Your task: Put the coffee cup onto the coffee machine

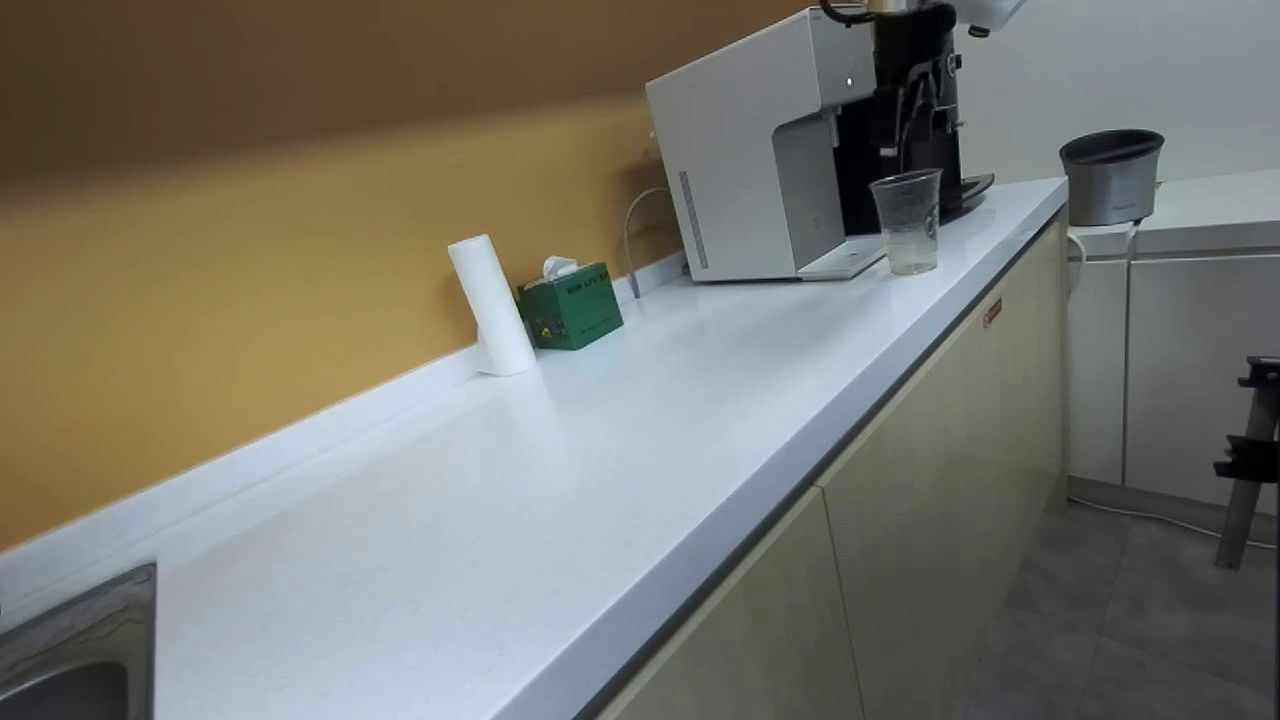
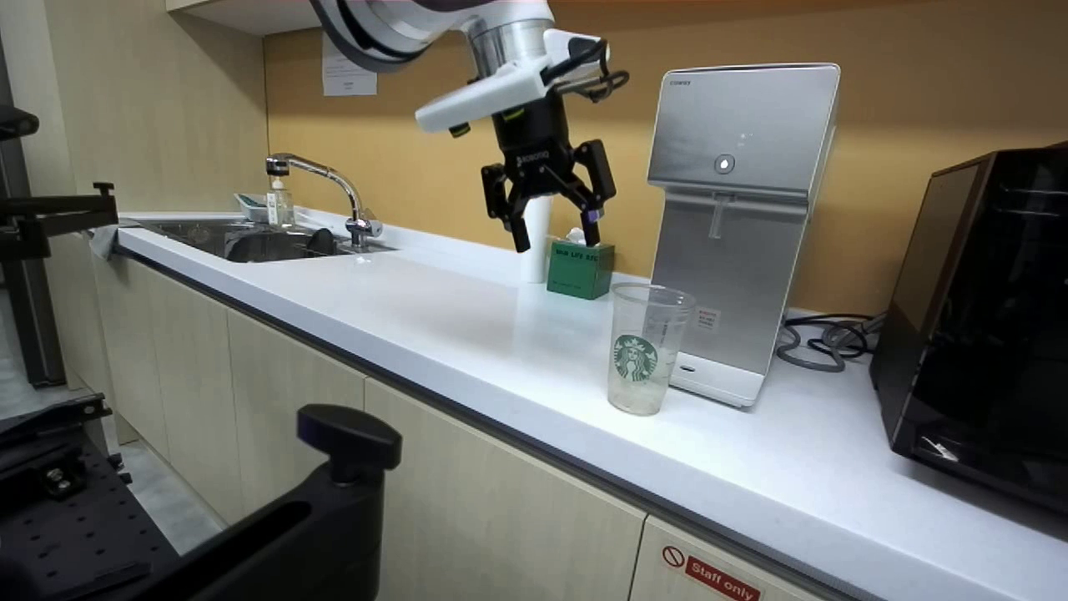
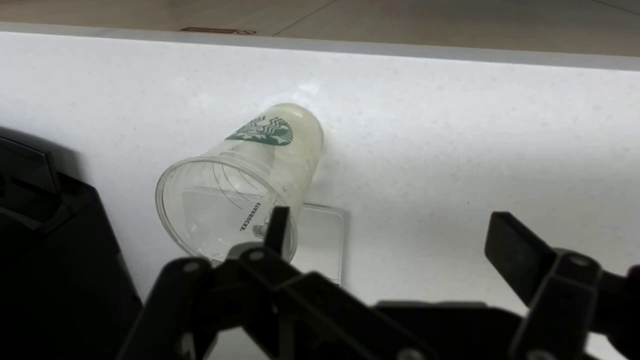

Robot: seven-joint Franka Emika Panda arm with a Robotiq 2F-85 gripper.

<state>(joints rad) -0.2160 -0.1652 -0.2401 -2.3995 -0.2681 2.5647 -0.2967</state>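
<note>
In an exterior view the gripper (image 2: pixel 556 236) hangs upper-centre, jaws apart; the cup (image 2: pixel 647 351), right of centre, seems light and squeezable, best held mid-wall.

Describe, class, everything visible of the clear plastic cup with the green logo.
The clear, seemingly plastic, handleless cup tapers from an open rimmed mouth to a narrower base, with a round green logo and dark STARBUCKS lettering; its lower part looks cloudy. It stands upright on the white countertop, before the boxy silver-fronted machine, touching only the countertop.
</note>
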